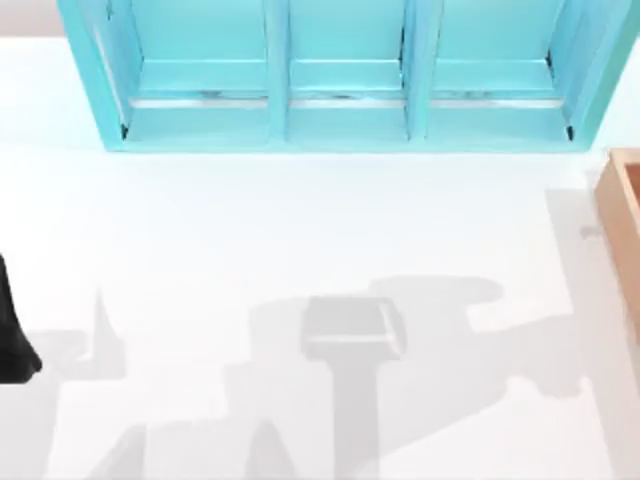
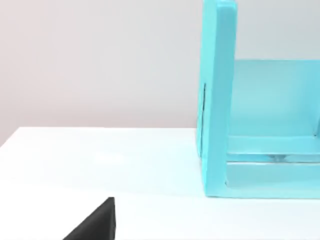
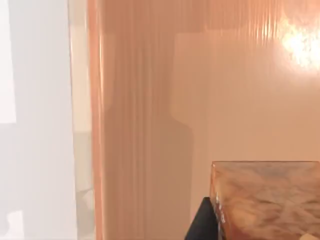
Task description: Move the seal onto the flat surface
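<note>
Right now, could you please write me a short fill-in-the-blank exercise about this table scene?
1. The shelf unit at the table's far edge is coloured ____.
2. In the top view it has ____ compartments side by side.
3. The tan wooden box sits at the table's ____ edge.
4. The left arm shows at the top view's ____ edge.

Missing words: turquoise; three; right; left
</note>
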`<action>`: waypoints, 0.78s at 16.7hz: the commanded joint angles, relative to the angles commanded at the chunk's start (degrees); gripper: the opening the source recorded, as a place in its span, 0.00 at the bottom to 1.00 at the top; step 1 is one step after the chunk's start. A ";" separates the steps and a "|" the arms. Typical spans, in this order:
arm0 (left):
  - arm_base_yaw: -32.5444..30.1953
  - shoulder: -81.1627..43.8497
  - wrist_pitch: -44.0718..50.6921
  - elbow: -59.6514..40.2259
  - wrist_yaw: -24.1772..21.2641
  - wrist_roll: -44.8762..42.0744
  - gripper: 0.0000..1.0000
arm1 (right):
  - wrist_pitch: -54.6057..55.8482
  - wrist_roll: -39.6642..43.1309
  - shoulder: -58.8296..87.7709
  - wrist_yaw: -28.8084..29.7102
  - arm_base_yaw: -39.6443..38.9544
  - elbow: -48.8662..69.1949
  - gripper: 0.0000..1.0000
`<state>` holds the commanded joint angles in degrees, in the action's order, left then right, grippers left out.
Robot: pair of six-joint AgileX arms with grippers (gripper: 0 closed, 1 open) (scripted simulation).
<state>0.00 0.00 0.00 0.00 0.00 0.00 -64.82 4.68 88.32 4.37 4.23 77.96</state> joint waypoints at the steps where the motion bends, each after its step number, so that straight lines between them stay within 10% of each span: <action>1: 0.00 0.00 0.00 0.00 0.00 0.00 1.00 | -2.52 -2.47 -0.33 -0.26 -2.34 1.81 0.00; 13: 0.00 0.00 0.00 0.00 0.00 0.00 1.00 | -15.16 -16.06 0.89 -4.46 -14.62 1.65 0.00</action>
<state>0.00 0.00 0.00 0.00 0.00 0.00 -79.98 -11.38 89.20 -0.10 -10.39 79.61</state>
